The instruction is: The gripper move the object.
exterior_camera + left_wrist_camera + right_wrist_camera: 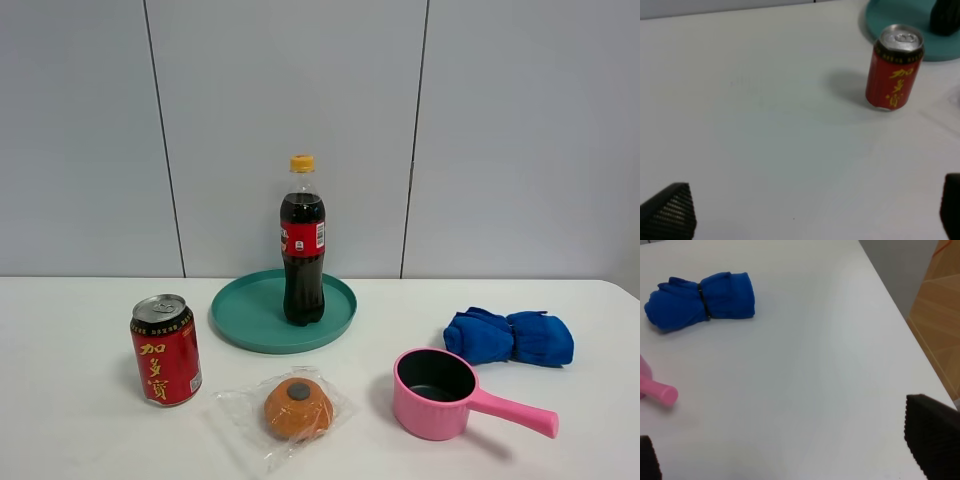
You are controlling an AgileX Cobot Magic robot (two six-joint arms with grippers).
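Observation:
The cola bottle, clear plastic with dark cola, a yellow cap and a red label, stands upright on the teal tray at the back middle of the table. Only its dark base shows in the left wrist view. No arm shows in the exterior high view. My left gripper is open and empty over bare table, well short of the red can. My right gripper is open and empty near the table's right edge, away from the bottle.
A red drink can stands front left, also in the left wrist view. A wrapped bun lies front centre. A pink pot sits front right, its handle showing. A rolled blue cloth lies right.

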